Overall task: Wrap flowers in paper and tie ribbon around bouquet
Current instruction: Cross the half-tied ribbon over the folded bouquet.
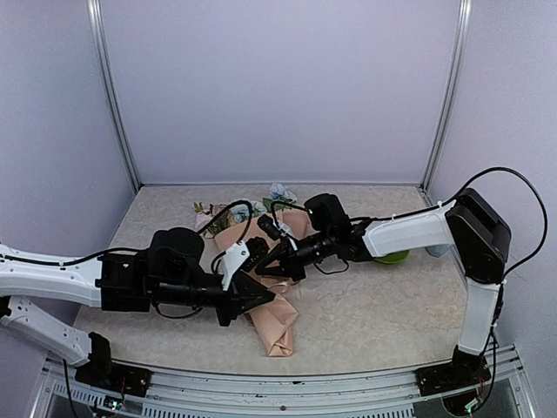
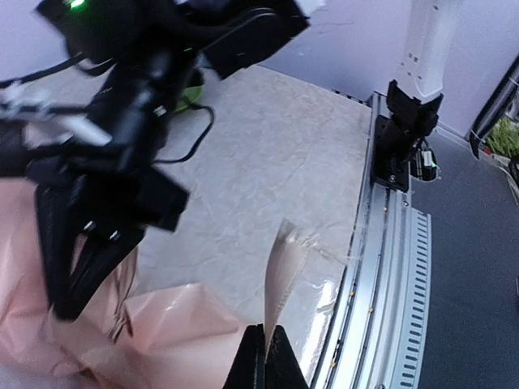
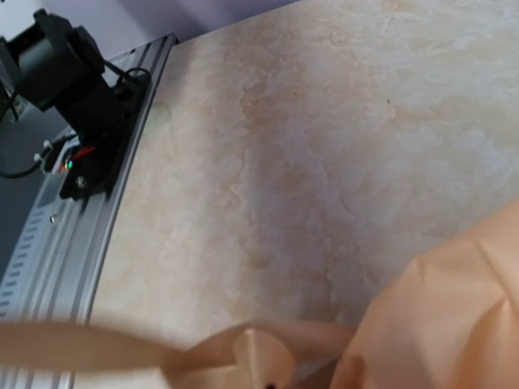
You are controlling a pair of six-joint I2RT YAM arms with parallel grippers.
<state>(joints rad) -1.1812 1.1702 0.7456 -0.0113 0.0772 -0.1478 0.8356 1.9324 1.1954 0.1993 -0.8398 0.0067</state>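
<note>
My left end effector (image 2: 264,334) is clenching the beige ribbon (image 2: 280,263), which is rising straight from its tips. The right end effector (image 1: 264,264) is clenched just beyond it, over the bouquet (image 1: 280,329) lying on the counter (image 1: 374,305). I cannot tell what it is gripping. I am judging that the tie needs slow, opposed pulls, tautening the ribbon without crushing the paper (image 2: 174,328).

The paper (image 1: 277,326) is a thin, matt peach sheet, creased and crumpled; the ribbon (image 2: 280,271) looks like soft beige cloth, slightly sheer; the desk (image 2: 276,154) has a smooth, cream marbled top with a faint sheen; its edge rail (image 2: 389,284) is ribbed bare metal; the left tool (image 2: 263,344) is matt black plastic.
</note>
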